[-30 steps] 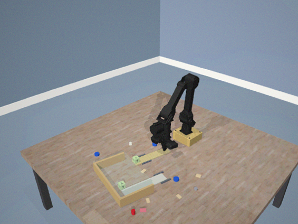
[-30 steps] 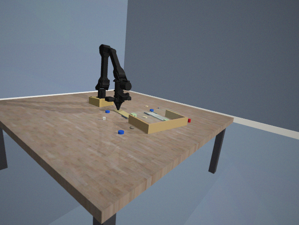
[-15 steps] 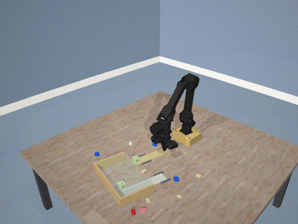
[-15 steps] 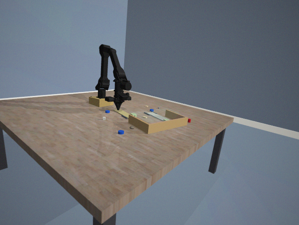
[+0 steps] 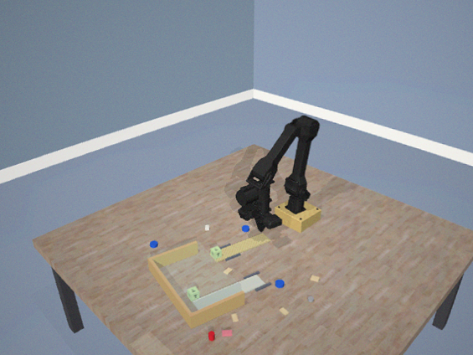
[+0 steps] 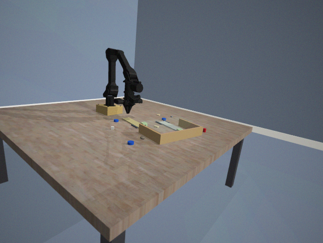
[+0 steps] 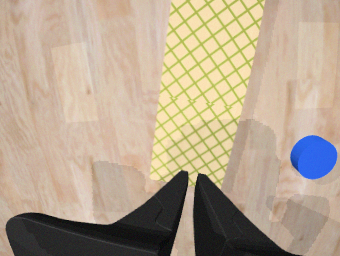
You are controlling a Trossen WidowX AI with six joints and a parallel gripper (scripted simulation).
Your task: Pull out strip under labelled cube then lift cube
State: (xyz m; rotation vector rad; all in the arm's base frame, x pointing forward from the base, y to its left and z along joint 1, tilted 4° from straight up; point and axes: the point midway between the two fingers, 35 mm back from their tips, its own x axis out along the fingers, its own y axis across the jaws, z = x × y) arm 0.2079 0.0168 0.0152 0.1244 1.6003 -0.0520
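Observation:
A yellow cross-hatched strip lies on the table and runs from the tray's open side towards the arm. A pale green cube rests on its tray end, just at the tray's mouth. A second green cube sits inside the tray on a grey strip. I cannot read which cube bears the label. My gripper hangs just over the yellow strip's near end. Its fingers stand a narrow slit apart and hold nothing.
The low wooden tray is open towards the arm. Blue discs, small tan tiles, a white block and a red cylinder lie scattered. The arm's base block stands right behind the gripper.

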